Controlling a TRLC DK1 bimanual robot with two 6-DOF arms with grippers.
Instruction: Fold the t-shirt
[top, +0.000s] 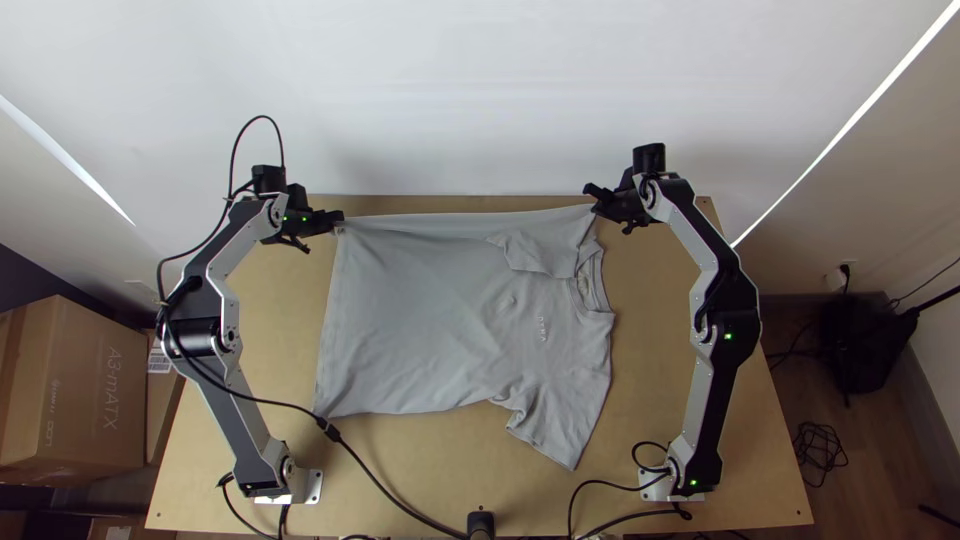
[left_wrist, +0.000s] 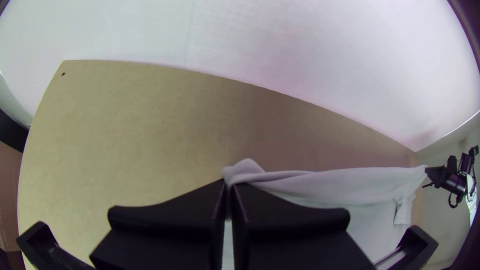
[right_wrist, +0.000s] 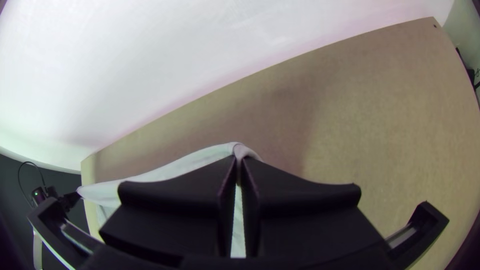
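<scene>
A grey t-shirt (top: 420, 310) lies spread sideways on the table, its collar toward the right arm and hem toward the left arm. Its far edge is lifted and stretched between both grippers. My left gripper (top: 340, 218) is shut on the hem's far corner; in its wrist view the left gripper (left_wrist: 229, 192) pinches a bit of the shirt (left_wrist: 340, 182). At the shoulder side, my right gripper (top: 594, 206) is shut on the far edge; in its wrist view the right gripper (right_wrist: 239, 170) clamps the cloth (right_wrist: 165, 167). One sleeve hangs folded over near the far edge; the other lies toward the near side.
The wooden table (top: 670, 300) shows bare around the shirt, with a white wall (top: 450, 100) beyond its far edge. A black cable (top: 385, 492) crosses the near left part of the table. Cardboard boxes (top: 75, 380) stand beyond the left edge.
</scene>
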